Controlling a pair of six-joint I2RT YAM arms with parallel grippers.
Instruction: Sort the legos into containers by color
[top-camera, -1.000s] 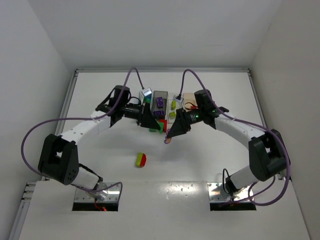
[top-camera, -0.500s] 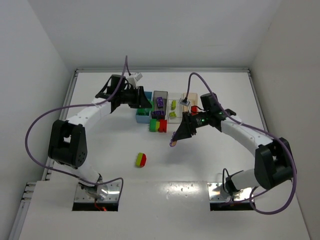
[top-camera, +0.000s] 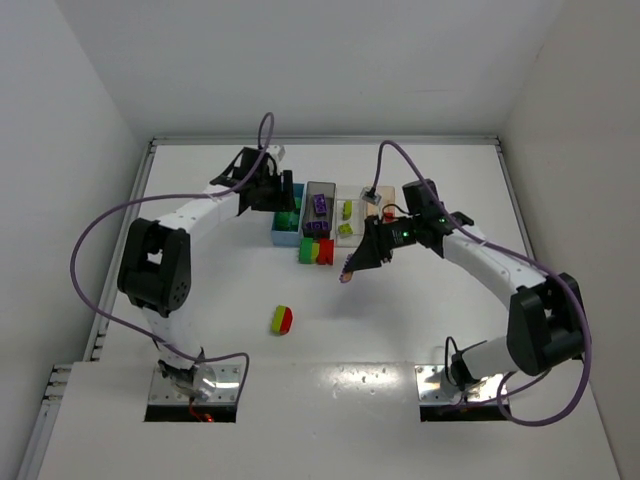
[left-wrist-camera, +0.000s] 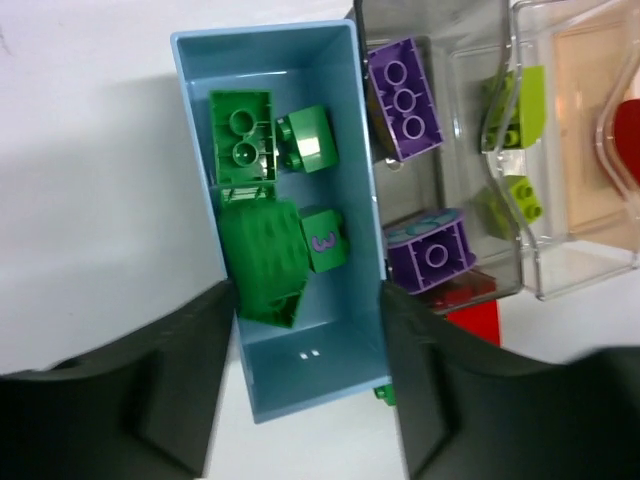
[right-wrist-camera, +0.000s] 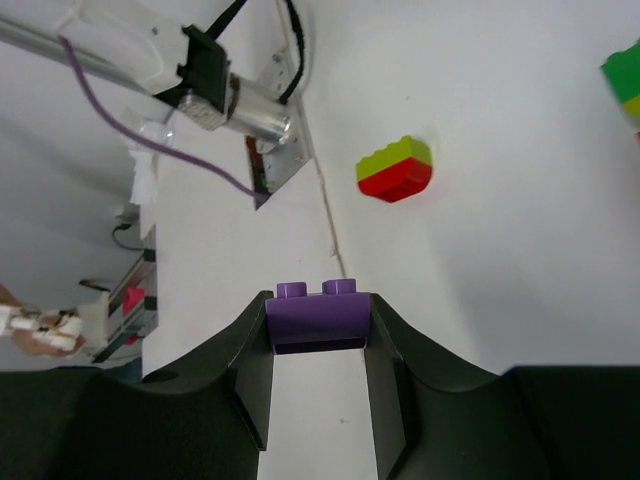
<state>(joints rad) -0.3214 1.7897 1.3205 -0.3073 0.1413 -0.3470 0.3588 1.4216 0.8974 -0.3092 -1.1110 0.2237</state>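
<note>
Left gripper (left-wrist-camera: 305, 297) — clamped before — now spread over blue bin (left-wrist-camera: 300, 380); right gripper (right-wrist-camera: 318, 303) pinches purple brick (right-wrist-camera: 318, 320).

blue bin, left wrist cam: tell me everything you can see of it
The blue bin is a small rectangular open-top box of smooth light-blue plastic, upright on the white table. Four green legos lie in its far and middle parts; its near floor is bare. Its right long wall runs right beside the dark grey bin. The left gripper hangs open above its near end, one finger over each side.
</note>
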